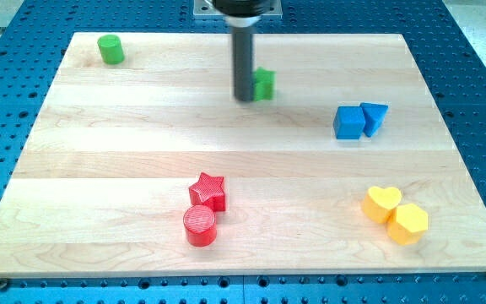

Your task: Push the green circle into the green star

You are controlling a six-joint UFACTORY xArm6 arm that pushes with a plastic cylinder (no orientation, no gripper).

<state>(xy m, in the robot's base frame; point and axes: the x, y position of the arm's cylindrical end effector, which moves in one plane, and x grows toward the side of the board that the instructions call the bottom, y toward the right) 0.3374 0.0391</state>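
tip (pixel 245 100) of the straight dark rod rests on the bench (pixel 142 152) in the far middle. it is a plain rod end with nothing to spread or press together, and it holds nothing. just to its right, touching or very nearly so, sits a small green block, partly hidden by the rod and slightly blurred. its shape cannot be made out surely, but it is taken to be the green star (pixel 265 84), being the only other green piece.

the green circle (pixel 110 49) stands in the far left corner, well apart from both the tip and the star, with bare wood between them. judged from this layout, the task is not yet done: the two green pieces are nowhere near each other. what is left seems to be the whole push. the tip would need to get round to the circle's left side and drive it rightwards along the far edge.

the red, blue and yellow pairs lie nearer and out of that path.
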